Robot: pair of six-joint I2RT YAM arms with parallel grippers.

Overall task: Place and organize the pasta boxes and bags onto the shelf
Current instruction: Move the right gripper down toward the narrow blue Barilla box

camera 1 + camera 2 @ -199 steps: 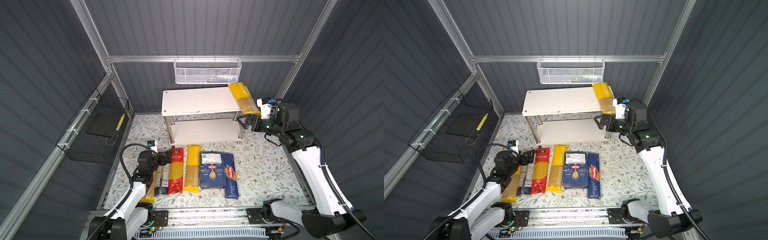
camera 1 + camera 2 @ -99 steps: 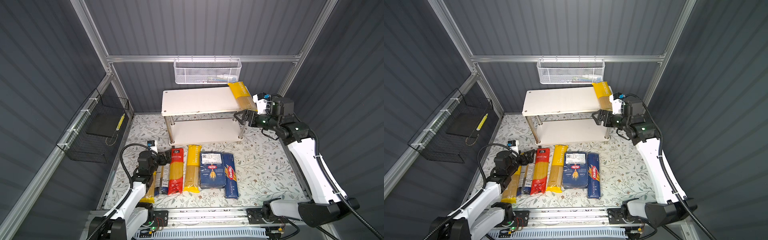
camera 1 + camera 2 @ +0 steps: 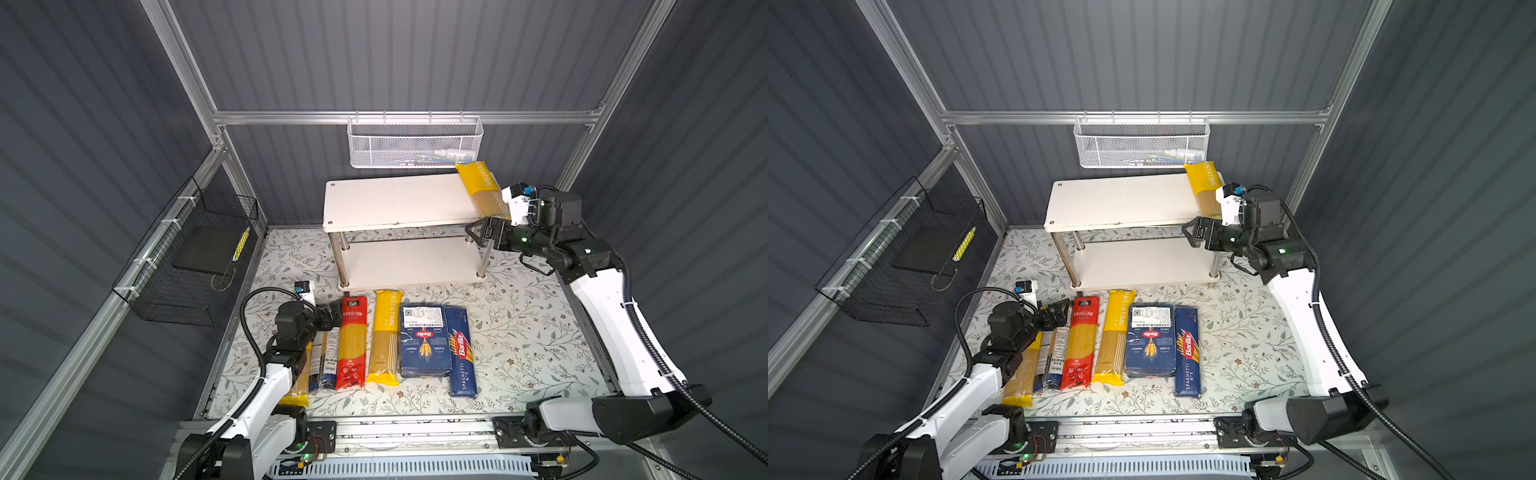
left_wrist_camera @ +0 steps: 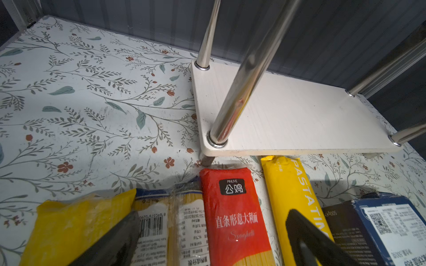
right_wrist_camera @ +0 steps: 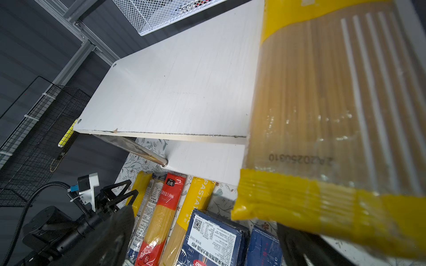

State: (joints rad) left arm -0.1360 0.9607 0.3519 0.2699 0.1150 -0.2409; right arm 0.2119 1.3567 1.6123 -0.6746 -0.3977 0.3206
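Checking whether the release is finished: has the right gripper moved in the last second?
Yes. In a top view the right gripper, open, has shifted left and slightly up in the picture, nearer the shelf's right end.

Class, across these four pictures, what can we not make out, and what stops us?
White mesh basket: contents too small behind the mesh, both top views.
Leftmost yellow packet: partly under the left arm, both top views.
Yellow packet on the shelf: edge of the right wrist view cuts it off.
Yellow thing in the black wire basket: too small to name.
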